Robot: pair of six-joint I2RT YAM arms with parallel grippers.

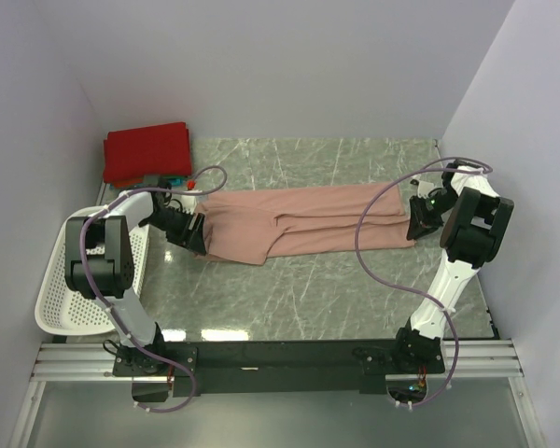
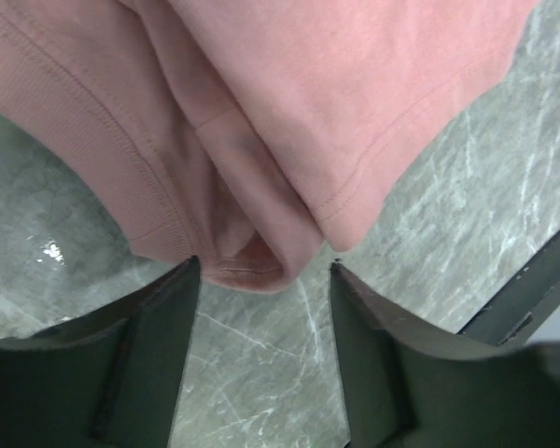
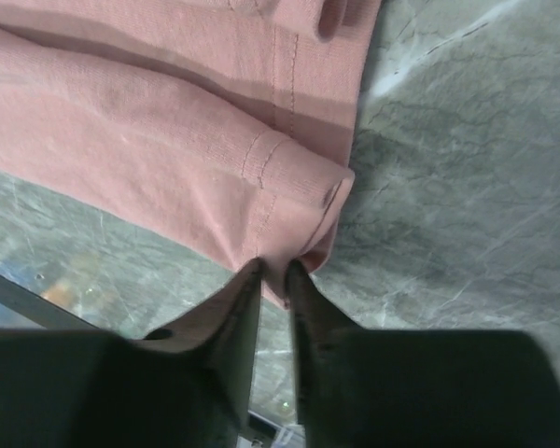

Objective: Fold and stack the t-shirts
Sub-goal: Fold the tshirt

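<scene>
Right gripper (image 3: pixel 275 271): fingers drawn nearly together, corner hem of the dusty-pink t-shirt (image 1: pixel 299 222) caught between the tips. Looks like a pinch on the cloth; how firm, cannot tell.

Left gripper (image 2: pixel 263 271): fingers apart, nothing clamped. Bunched end of the shirt lies just at the fingertips, its tip reaching into the gap, worktop (image 1: pixel 308 289) showing below it.

Pink shirt: already folded lengthwise into a long band, centre of the top view, flat on the worktop. Long axis runs left-right across the frame, one end at each gripper. Each arm is nearest its own end.

Judgement: next fold goes end to end along that axis, so both ends need a hold. Right end appears taken; left end sits straight ahead of the open fingers and needs a short advance, then a close.

Red t-shirt (image 1: pixel 147 149): folded, upper left of the frame, well apart from the pink one. Sliver of teal t-shirt (image 1: pixel 175 179) at its near edge.

White perforated basket (image 1: pixel 56 299): left edge of the frame, beside the left arm.
</scene>
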